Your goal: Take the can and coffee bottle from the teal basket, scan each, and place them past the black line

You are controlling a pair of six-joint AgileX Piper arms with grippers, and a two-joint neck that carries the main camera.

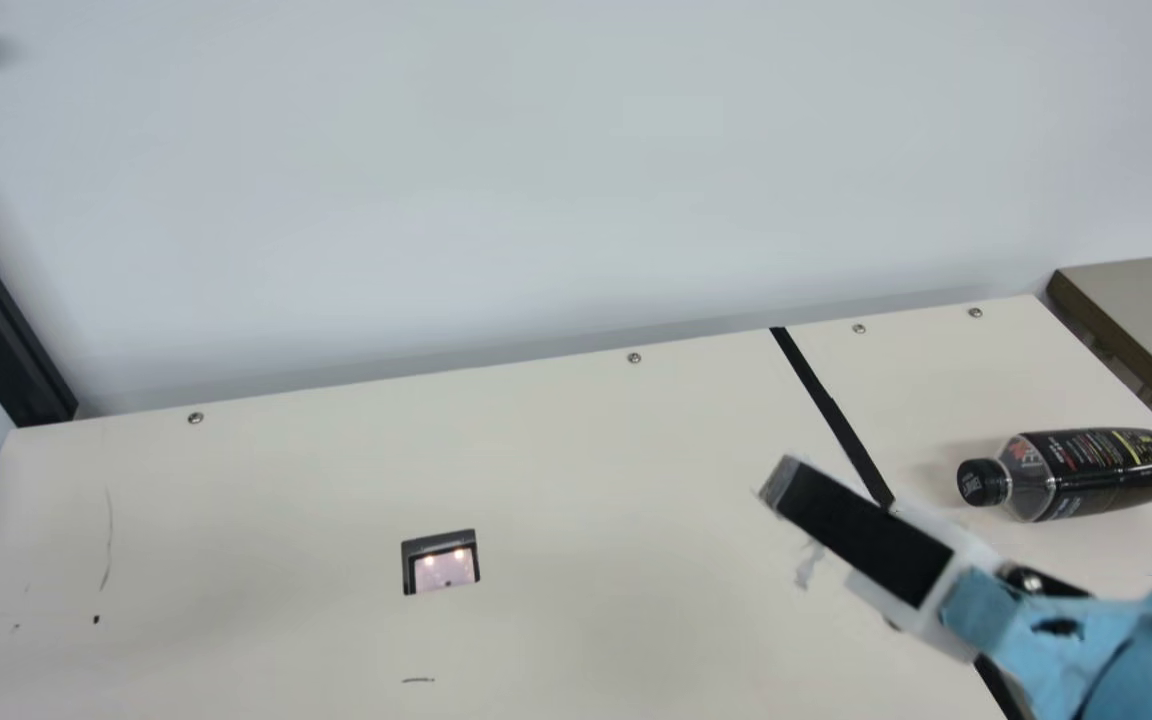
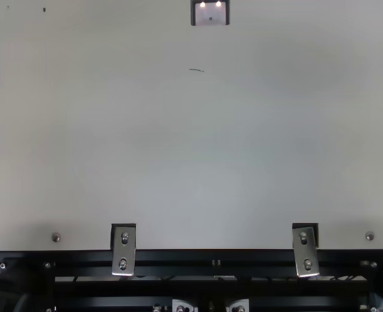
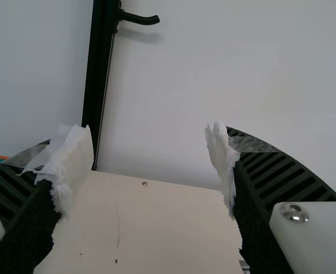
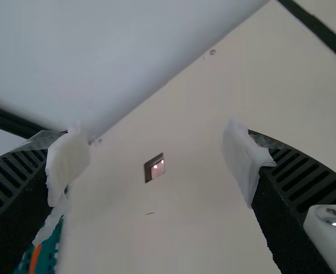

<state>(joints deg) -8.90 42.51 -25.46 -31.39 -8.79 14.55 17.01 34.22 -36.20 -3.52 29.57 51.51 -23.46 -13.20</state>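
Your coffee bottle (image 1: 1101, 472) lies on its side past the black line (image 1: 831, 410), cap (image 1: 983, 482) toward the line. Likely put there as done; lying down it can't topple, though a nudge could roll it.

Your right claw (image 4: 156, 160) is spread wide with nothing between its white pads (image 4: 242, 160). In the main view it hangs near the line, short of the bottle, so probably clear of the drop. Its wrist view takes in the scanner (image 1: 441, 562) and part of the teal basket (image 4: 49, 245).

Your left claw (image 3: 150, 154) is also wide apart and empty, facing the wall (image 3: 173, 85) and the far end of the tabletop (image 1: 586, 450). The basket's edge sits off to that side, so this arm looks the handier one for picking.

Can: you cannot tell where it is; perhaps in the basket. By my reading the bottle's half is done and the can is next: lower the open left claw around it, then show its code to the scanner. Watch for the basket wall catching a finger.
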